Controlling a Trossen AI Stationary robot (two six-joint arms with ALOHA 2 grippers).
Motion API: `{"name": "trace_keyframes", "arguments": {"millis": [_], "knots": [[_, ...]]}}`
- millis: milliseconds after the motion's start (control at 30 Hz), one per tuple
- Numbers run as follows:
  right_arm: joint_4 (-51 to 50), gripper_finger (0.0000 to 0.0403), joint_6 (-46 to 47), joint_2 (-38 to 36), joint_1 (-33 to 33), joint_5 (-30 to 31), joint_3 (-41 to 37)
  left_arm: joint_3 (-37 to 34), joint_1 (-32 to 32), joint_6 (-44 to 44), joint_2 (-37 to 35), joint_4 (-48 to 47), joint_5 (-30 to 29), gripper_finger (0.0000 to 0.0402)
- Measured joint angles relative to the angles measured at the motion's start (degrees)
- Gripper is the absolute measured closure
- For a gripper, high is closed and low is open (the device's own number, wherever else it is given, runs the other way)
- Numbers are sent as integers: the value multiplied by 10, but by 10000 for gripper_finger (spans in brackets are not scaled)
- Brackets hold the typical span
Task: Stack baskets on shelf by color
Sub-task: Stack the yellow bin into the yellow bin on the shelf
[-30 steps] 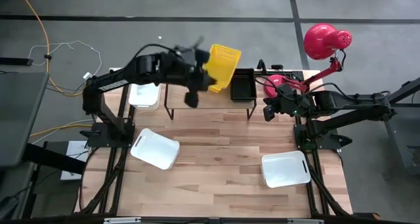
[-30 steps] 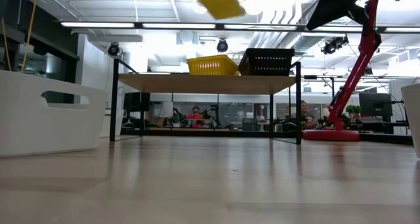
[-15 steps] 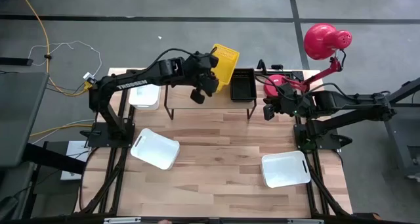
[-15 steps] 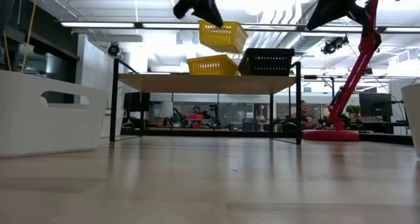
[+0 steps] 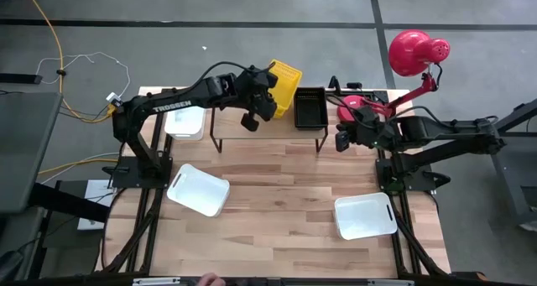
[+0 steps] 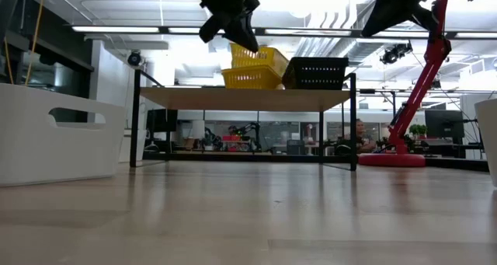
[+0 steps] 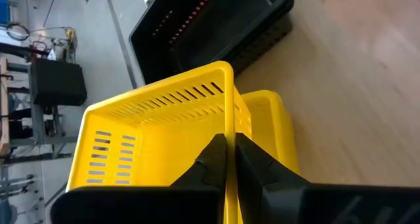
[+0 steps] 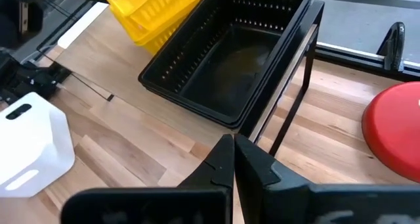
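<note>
My left gripper [image 7: 230, 152] is shut on a yellow mesh basket [image 5: 284, 83], which it holds over the shelf [image 6: 245, 99]. That basket [image 6: 260, 57] sits tilted just above a second yellow basket [image 6: 250, 78] resting on the shelf's plank. Black baskets [image 5: 310, 108] rest stacked on the plank to its right. My right gripper [image 8: 231, 148] is shut on nothing and hovers off the shelf's right end, above the table. My left gripper pinches one wall of the yellow basket at its rim [image 7: 228, 122], one finger [image 7: 211, 161] inside and the other [image 7: 254, 163] outside. The fingers slant down from the table's left and near side. The basket is tilted over the lower yellow basket [image 7: 272, 115]; whether they touch I cannot tell.
One white basket [image 5: 185, 121] lies at the shelf's left end, another [image 5: 199, 189] at the table's near left and a third [image 5: 365, 216] at the near right. A red lamp [image 5: 417, 51] with its round base [image 8: 394, 125] stands at the far right.
My left gripper has come down and moved toward the shelf's middle, rolling as it went. The yellow basket it holds has dropped from high above the shelf to just over the yellow basket on the plank and has turned less steep.
</note>
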Motion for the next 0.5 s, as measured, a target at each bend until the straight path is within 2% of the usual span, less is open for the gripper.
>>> {"name": "trace_keyframes", "arguments": {"millis": [233, 500], "knots": [[0, 403, 4, 20, 0, 0, 0, 0, -7, -35, 0, -14, 7, 401], [0, 403, -2, 42, 0, 0, 0, 0, -16, -161, 0, -4, 12, 401]]}}
